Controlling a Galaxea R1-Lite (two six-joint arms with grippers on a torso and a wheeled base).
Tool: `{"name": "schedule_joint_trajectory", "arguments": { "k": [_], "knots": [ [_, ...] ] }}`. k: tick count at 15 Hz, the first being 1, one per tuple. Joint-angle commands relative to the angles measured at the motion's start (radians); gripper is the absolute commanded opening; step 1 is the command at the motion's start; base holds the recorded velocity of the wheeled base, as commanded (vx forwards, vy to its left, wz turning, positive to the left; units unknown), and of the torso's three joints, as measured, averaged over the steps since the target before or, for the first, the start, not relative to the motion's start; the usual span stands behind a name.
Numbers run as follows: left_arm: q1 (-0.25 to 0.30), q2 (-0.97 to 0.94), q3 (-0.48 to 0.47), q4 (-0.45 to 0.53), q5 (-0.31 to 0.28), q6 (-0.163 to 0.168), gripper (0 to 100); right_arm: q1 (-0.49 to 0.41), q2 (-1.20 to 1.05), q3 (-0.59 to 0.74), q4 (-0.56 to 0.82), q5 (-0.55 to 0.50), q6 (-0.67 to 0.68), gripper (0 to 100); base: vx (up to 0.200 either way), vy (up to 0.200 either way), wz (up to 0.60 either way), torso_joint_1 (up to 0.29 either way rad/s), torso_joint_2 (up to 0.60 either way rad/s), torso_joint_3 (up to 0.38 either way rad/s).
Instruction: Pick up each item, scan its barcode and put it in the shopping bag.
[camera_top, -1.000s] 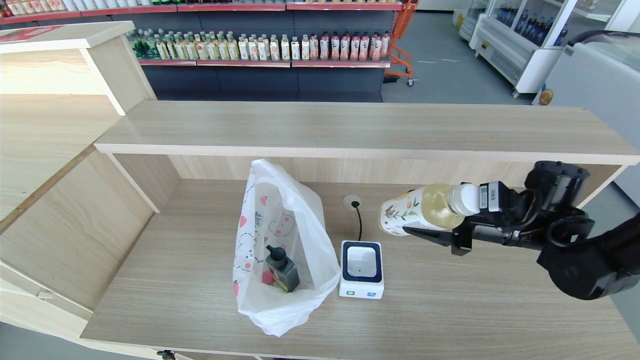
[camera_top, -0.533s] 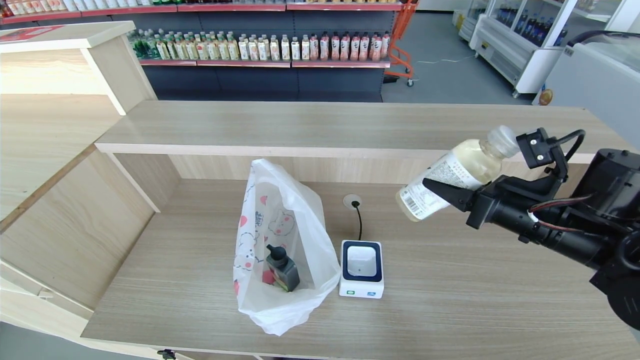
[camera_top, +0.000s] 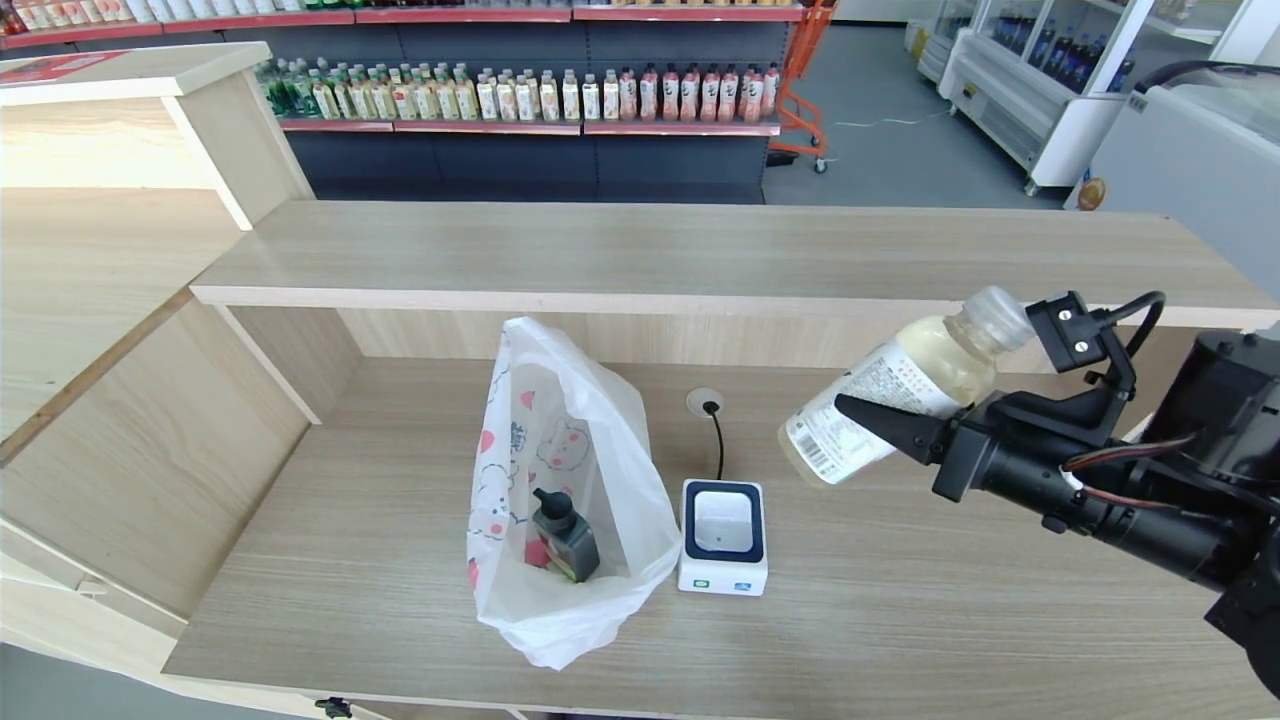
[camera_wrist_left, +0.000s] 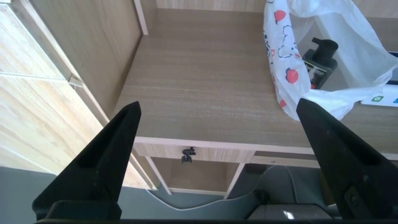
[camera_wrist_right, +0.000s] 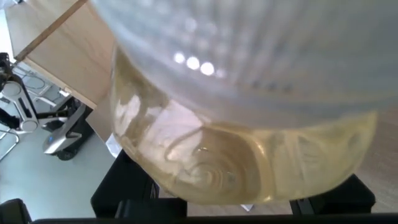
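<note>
My right gripper (camera_top: 885, 420) is shut on a clear drink bottle (camera_top: 893, 388) of pale yellow liquid with a white cap. The bottle hangs tilted above the counter, right of the scanner (camera_top: 723, 536), its barcode label facing down and left. Seen from the right wrist, the bottle (camera_wrist_right: 249, 112) is right against the lens. A white printed shopping bag (camera_top: 560, 490) stands open left of the scanner, with a dark pump bottle (camera_top: 564, 536) inside. My left gripper (camera_wrist_left: 217, 155) is open, held off the counter's front edge, with the bag (camera_wrist_left: 311, 56) and pump bottle (camera_wrist_left: 320, 59) beyond it.
The scanner's black cable (camera_top: 717, 440) runs back to a grommet in the counter (camera_top: 900, 600). A raised wooden ledge (camera_top: 700, 250) borders the back, and a side panel (camera_top: 130, 470) closes the left. Store shelves of bottles (camera_top: 520, 95) stand behind.
My right gripper has turned the bottle so its barcode label faces out, raised it, then brought it down and left toward the scanner. The bag and scanner have not moved.
</note>
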Motion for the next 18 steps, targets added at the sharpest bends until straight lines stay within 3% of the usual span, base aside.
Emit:
{"name": "schedule_joint_trajectory", "arguments": {
  "k": [1,4,9,15,18],
  "knots": [
    [0.0,0.0,0.0,0.0,0.001,0.002,100,0.001,-0.016,0.007,0.0,0.001,0.007,0,0.0,0.0,0.0,0.0,0.0,0.0],
    [0.0,0.0,0.0,0.0,0.001,0.002,100,0.001,-0.018,0.011,0.0,0.0,0.013,0,0.0,0.2,0.0,-0.004,0.0,0.004],
    [0.0,0.0,0.0,0.0,0.001,-0.003,100,0.023,-0.011,0.0,0.003,0.001,0.015,0,0.0,0.0,0.0,0.0,0.0,0.0],
    [0.0,0.0,0.0,0.0,0.001,-0.003,100,0.119,0.058,-0.143,0.169,0.009,0.128,0,0.0,0.0,0.0,0.0,0.0,0.0],
    [0.0,0.0,0.0,0.0,0.001,-0.003,100,0.136,0.205,-0.192,0.063,0.055,0.127,0,0.0,0.0,0.0,0.0,0.0,0.0]
  ]
}}
